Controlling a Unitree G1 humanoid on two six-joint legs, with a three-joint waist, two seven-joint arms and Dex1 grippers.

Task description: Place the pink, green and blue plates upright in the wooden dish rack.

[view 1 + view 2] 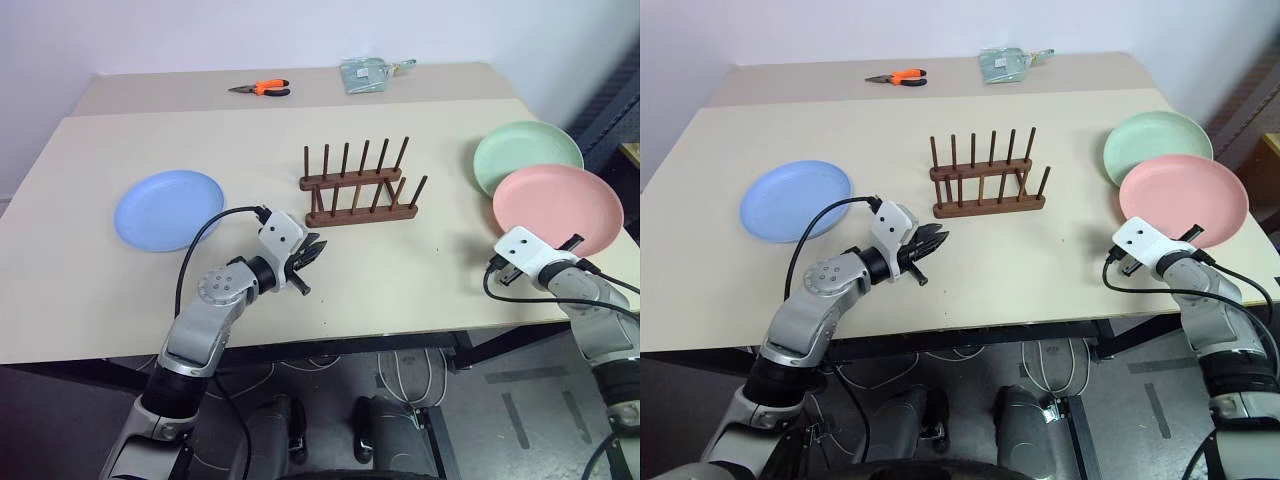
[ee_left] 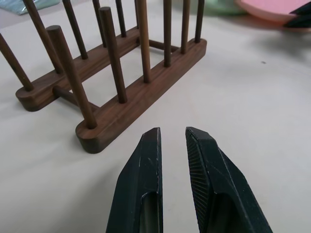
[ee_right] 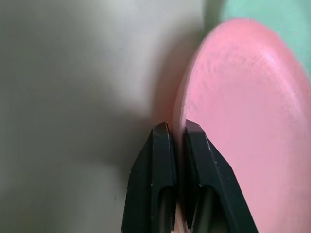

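So 3 plates lying flat on table (image 1: 400,270): blue (image 1: 168,209) at left, green (image 1: 527,153) and pink (image 1: 557,208) at right, overlapping. 1 rack (image 1: 360,185) sitting mid-table, empty. R gripper (image 3: 177,133) pinching pink rim. L gripper (image 2: 172,138) hovering nr rack, fingers nearly together, holding nothing.
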